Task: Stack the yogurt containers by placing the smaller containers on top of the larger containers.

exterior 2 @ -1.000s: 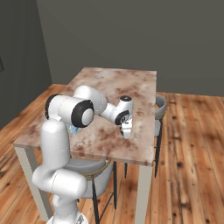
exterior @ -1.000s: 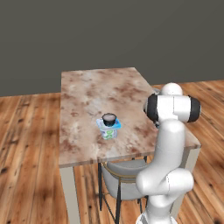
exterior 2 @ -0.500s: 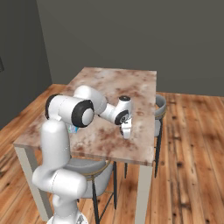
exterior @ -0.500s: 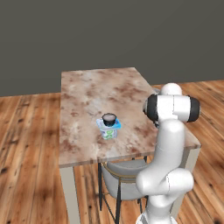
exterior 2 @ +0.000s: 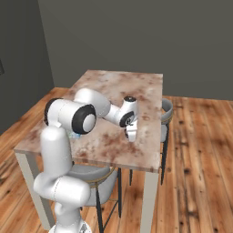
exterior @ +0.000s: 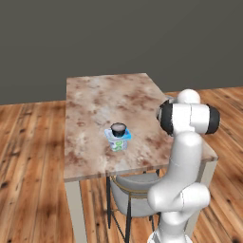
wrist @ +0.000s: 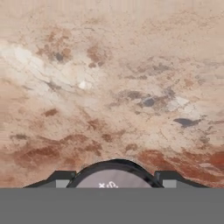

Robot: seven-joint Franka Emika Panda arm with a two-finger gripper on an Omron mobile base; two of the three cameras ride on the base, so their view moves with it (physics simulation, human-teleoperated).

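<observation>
A squarish white tub with a light-blue lid, the larger container [exterior: 119,142], stands mid-table. One small dark round cup [exterior: 118,128] sits on top of it. My gripper [exterior 2: 130,134] points down at the table near its right edge, away from the tub. Looking along the hand, a second small dark cup with a pale top [wrist: 112,178] sits between my fingertips [wrist: 61,176], and the jaws press its sides. In the left base view my own arm hides the hand and that cup.
The marbled brown table [exterior: 95,99] stands on a wooden floor. A grey chair [exterior: 133,187] is tucked under its near edge beside my base, and another chair [exterior 2: 167,109] stands at the right side. A dark wall lies behind.
The jaws have closed from wide open onto the small dark cup. The arm has shifted a little; the stacked tub has stayed where it was.
</observation>
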